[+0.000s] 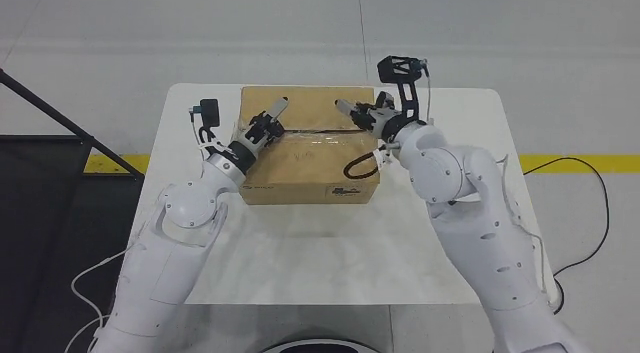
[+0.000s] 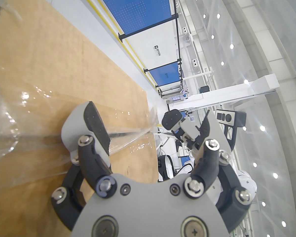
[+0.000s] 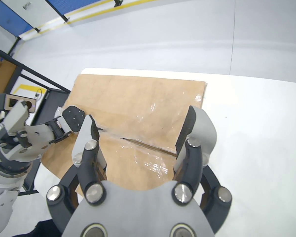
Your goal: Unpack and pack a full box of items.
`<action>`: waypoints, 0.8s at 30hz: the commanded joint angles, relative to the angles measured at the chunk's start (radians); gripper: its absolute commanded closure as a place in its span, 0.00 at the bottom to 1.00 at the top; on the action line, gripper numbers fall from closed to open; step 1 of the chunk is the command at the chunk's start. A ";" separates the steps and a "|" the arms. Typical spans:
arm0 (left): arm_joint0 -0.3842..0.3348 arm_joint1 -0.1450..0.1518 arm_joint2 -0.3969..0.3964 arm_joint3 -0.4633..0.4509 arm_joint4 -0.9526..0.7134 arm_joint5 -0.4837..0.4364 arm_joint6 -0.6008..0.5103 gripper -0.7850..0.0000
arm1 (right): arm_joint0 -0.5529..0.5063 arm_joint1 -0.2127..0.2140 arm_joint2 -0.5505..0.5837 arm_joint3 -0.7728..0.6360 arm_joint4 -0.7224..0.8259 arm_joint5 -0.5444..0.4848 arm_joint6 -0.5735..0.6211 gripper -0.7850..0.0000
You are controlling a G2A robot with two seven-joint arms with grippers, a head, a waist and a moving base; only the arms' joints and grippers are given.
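Observation:
A closed brown cardboard box (image 1: 310, 165) sits at the back of the white table (image 1: 330, 253). Its top flaps meet at a seam covered with wrinkled clear tape (image 3: 148, 146). My left gripper (image 1: 273, 115) hovers open over the box's left end, one pad (image 2: 96, 124) close above the taped seam (image 2: 128, 131). Over the right end, my right gripper (image 1: 352, 111) also stands open, its fingers straddling the seam (image 3: 140, 130). Nothing is held between either pair of fingers. The box's contents are hidden.
The front half of the table is bare white surface. A black frame (image 3: 27, 75) and a dark mat (image 1: 40, 213) stand left of the table. A black cable (image 1: 585, 203) trails on the floor at the right.

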State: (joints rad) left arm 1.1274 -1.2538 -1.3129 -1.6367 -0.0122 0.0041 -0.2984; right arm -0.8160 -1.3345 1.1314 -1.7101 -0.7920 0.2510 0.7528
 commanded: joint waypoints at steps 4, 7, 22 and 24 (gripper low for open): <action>0.001 -0.002 0.005 0.005 -0.002 -0.005 0.003 0.00 | -0.040 0.005 0.062 -0.056 0.086 -0.038 -0.017 0.05; 0.001 -0.003 0.007 0.008 -0.006 -0.006 0.005 0.00 | -0.018 0.001 0.064 -0.029 0.188 -0.074 0.014 0.02; 0.005 -0.010 0.005 0.013 -0.029 -0.021 0.038 0.00 | 0.379 -0.085 -0.123 0.548 0.602 -0.147 0.098 0.13; 0.006 -0.010 0.003 0.016 -0.031 -0.021 0.037 0.00 | 0.418 -0.096 -0.148 0.619 0.622 -0.141 0.125 0.20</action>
State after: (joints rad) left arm 1.1332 -1.2642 -1.3089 -1.6223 -0.0427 -0.0175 -0.2610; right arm -0.4166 -1.4266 0.9936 -1.1285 -0.1782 0.1058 0.8636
